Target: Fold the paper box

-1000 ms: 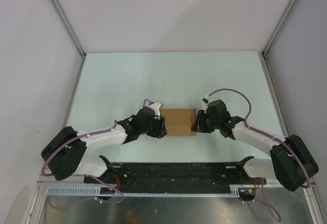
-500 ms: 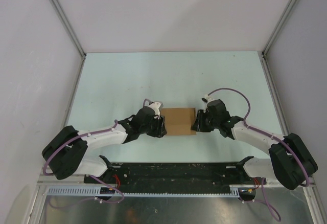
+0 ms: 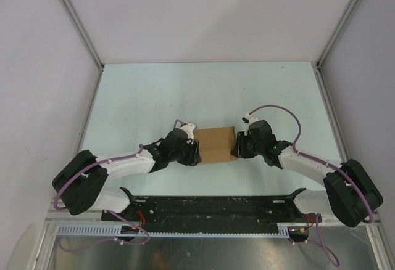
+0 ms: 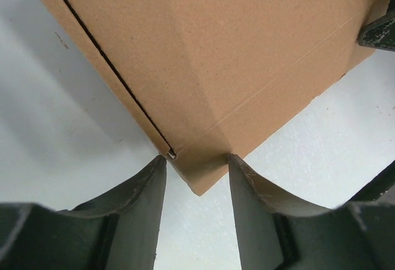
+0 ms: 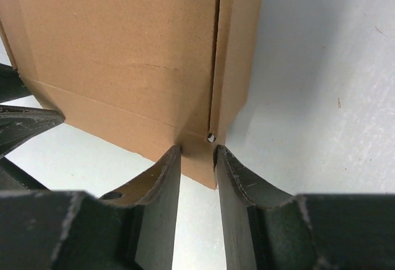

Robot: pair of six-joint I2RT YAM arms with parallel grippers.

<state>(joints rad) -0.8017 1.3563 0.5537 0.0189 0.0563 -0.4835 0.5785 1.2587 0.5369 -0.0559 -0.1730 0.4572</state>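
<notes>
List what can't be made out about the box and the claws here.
- Top view: both ends of the paper box are covered by the left claw and the right claw, so contact is hidden.
- Left wrist view: the box runs off the top edge; whether the fingers press its corner is unclear.
- Right wrist view: the box is cut off at the top; its own panels hide its inside.

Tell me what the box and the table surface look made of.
The paper box: thin brown cardboard, matte, fibrous; sharp crease lines and a cut slit show. The table: pale green-white, smooth, slightly speckled and scuffed; probably laminate or painted board, can't tell which.
</notes>
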